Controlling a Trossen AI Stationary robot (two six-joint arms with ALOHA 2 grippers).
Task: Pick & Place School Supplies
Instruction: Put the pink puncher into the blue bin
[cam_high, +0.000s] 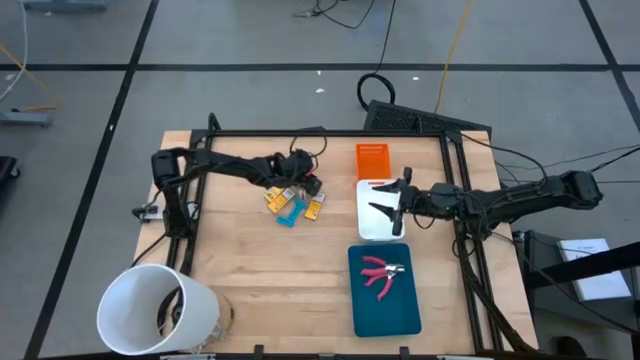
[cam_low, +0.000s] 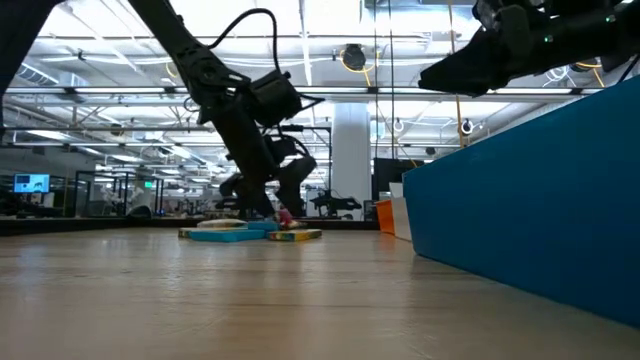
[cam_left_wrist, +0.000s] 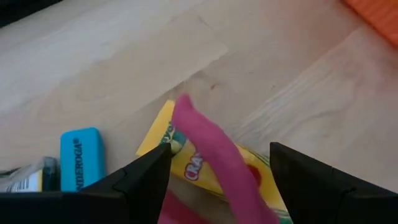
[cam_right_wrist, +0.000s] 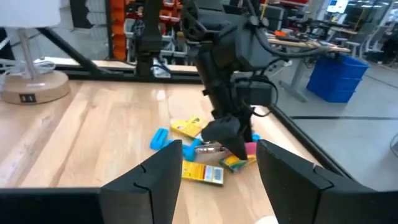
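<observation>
Several school supplies lie in a cluster on the wooden table: yellow crayon boxes (cam_high: 275, 199), a light-blue eraser (cam_left_wrist: 79, 158) and pink-handled pliers (cam_left_wrist: 211, 155) resting across a crayon box (cam_left_wrist: 186, 163). My left gripper (cam_left_wrist: 219, 149) slants down over this cluster, open, with a finger on either side of the pink handle. A second pair of pink-red pliers (cam_high: 383, 272) lies on the teal tray (cam_high: 385, 310). My right gripper (cam_high: 388, 206) hovers level above the white tray (cam_high: 376, 228), open, with nothing between its fingers.
An orange tray (cam_high: 371, 160) lies at the far side beside the white tray. A lamp with a big white shade (cam_high: 155, 310) stands at the table's near left corner. Bare wood shows between the cluster and the near edge.
</observation>
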